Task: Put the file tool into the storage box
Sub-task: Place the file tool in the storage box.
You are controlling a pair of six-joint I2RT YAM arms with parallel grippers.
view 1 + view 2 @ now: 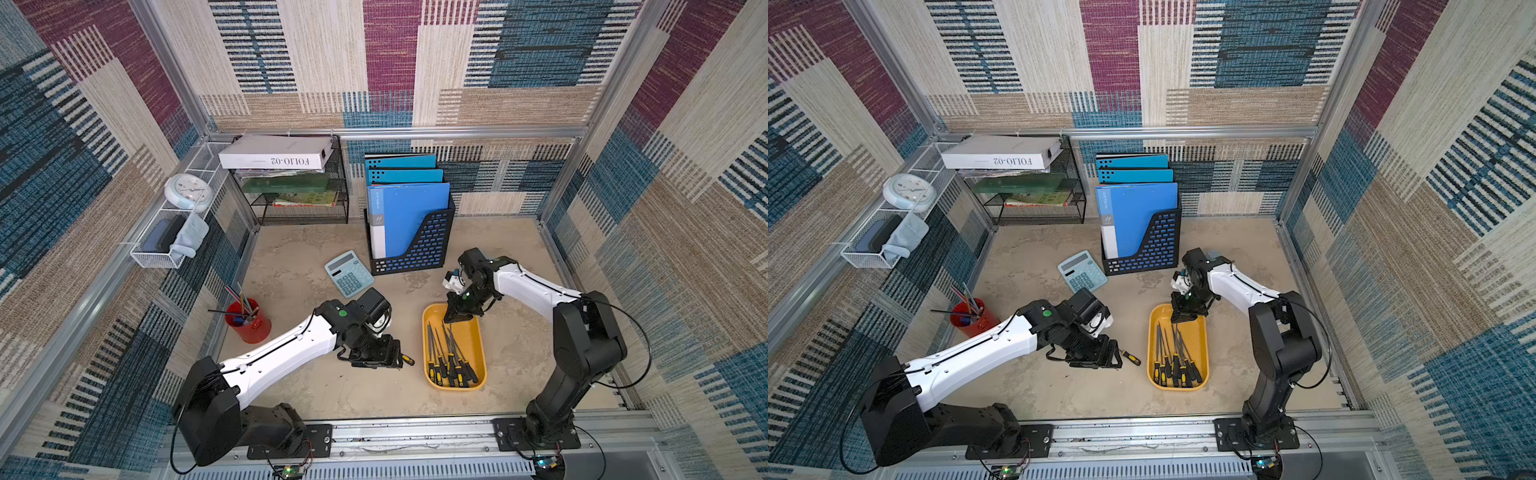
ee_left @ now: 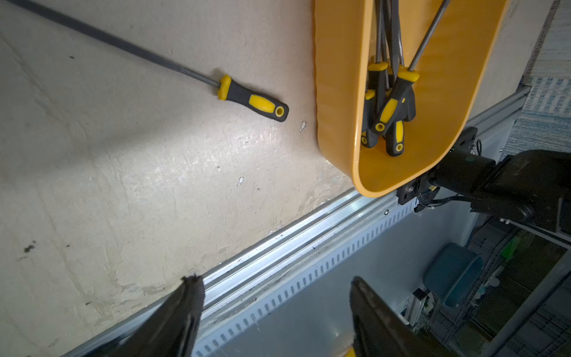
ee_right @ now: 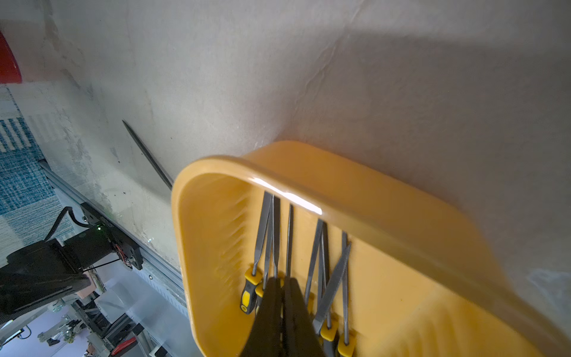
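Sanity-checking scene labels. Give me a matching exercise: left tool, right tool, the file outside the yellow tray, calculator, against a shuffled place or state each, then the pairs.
1. left tool
2. right tool
3. loose file
4. calculator

A. shut, at the far end of the storage box
B. beside the black folder holder
C. lying on the table, outside the storage box
D. open

Pairs: 1-D, 2-A, 3-C, 4-B

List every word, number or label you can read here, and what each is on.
"FOLIO-02": on the side of the white box atop the black mesh shelf, upside down in both top views.
Blue folder spine print: too small to read.
Calculator keys: too small to read.
Clock face: too blurred to read.
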